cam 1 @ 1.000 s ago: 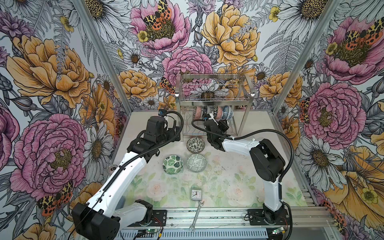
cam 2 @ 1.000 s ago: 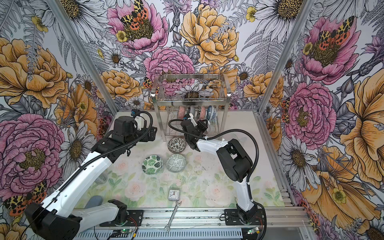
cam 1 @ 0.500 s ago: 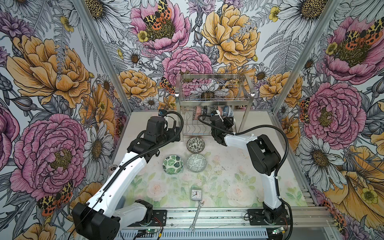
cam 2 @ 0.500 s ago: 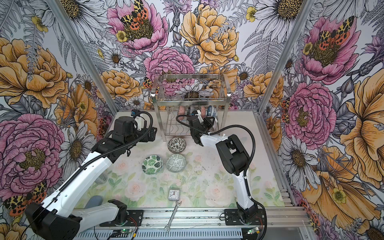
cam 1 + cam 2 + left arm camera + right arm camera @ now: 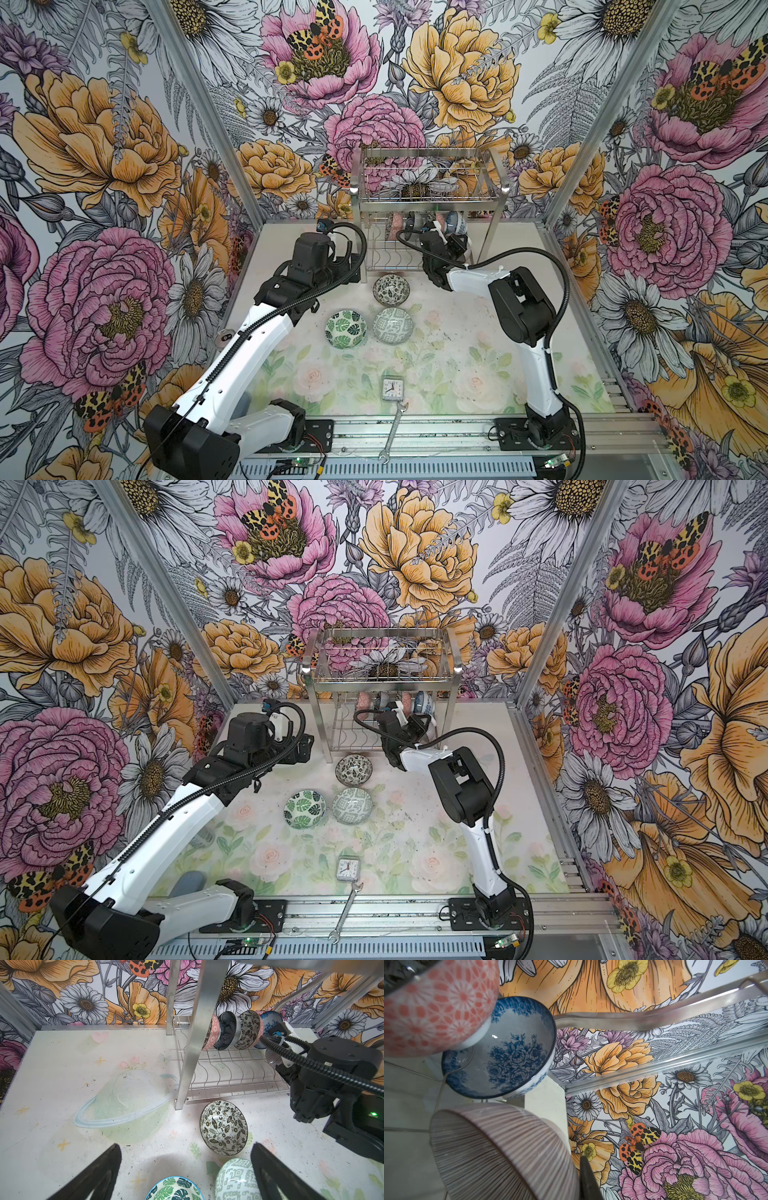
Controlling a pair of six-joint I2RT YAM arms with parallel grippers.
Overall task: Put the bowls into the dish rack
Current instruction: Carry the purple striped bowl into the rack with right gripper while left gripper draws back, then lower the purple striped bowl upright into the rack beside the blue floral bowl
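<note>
The dish rack [image 5: 428,204] stands at the back of the table [image 5: 478,353], against the flowered wall. Along the back of its lower tier bowls stand on edge. The left wrist view shows a pink bowl [image 5: 211,1034] half behind a rack leg, a dark petal bowl [image 5: 227,1031], a racked floral bowl [image 5: 248,1030], and a blue-and-white bowl [image 5: 270,1019] partly behind the right arm's cable. In both top views the upper basket covers most of this row. The right wrist view shows another pink bowl [image 5: 436,1007], cut off by the frame, its foot turned toward the blue-and-white bowl's mouth. At the right end of the lower tier the right gripper [image 5: 456,244] is clamped on a striped bowl [image 5: 500,1151], held tilted by its rim. Only one finger [image 5: 588,1180] shows, outside the wall, and the other is hidden. Whether the bowl touches the wires cannot be told. Three bowls sit upright on the table before the rack: a loose floral bowl [image 5: 391,289] just beside the front leg, then a green leaf bowl [image 5: 345,328] and a grey-green bowl [image 5: 392,326] side by side. The left gripper [image 5: 186,1145] hangs above the table with its jaws spread wide and nothing between them. The two nearer bowls are cut off at the edge of its view. A small clock [image 5: 392,388] and a wrench [image 5: 392,432] lie near the front rail.
</note>
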